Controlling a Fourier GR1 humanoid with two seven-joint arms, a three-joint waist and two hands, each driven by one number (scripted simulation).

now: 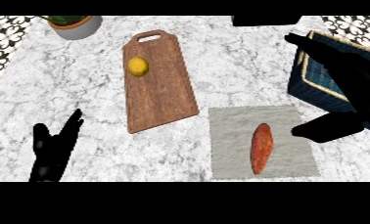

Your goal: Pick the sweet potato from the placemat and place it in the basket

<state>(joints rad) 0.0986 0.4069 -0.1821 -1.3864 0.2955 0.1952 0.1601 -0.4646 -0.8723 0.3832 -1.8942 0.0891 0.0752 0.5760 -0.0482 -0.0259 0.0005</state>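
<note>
The sweet potato lies lengthwise on the grey placemat, near the mat's middle, untouched, so the step in hand looks like the reach before the grasp. The right hand hangs up and to the right of the mat, spread wide with long fingers pointing up-left and the thumb low, its tip just off the mat's right edge; it holds nothing. To do this well, I would bring that hand down over the potato's middle, fingers on 1 long side and thumb on the other, closing across the narrow width, not along the length (the tapered ends would likely slip). The basket, dark blue with a pale rim, sits just beyond the mat's top-right corner, so the carry should be short. The left hand rests open, fingers up, far left of the mat. Much of the basket is covered by the right hand and cut by the view's edge, so its depth and opening are hard to judge. A board with a lemon lies up-left of the mat; a pot farther off is cropped.
</note>
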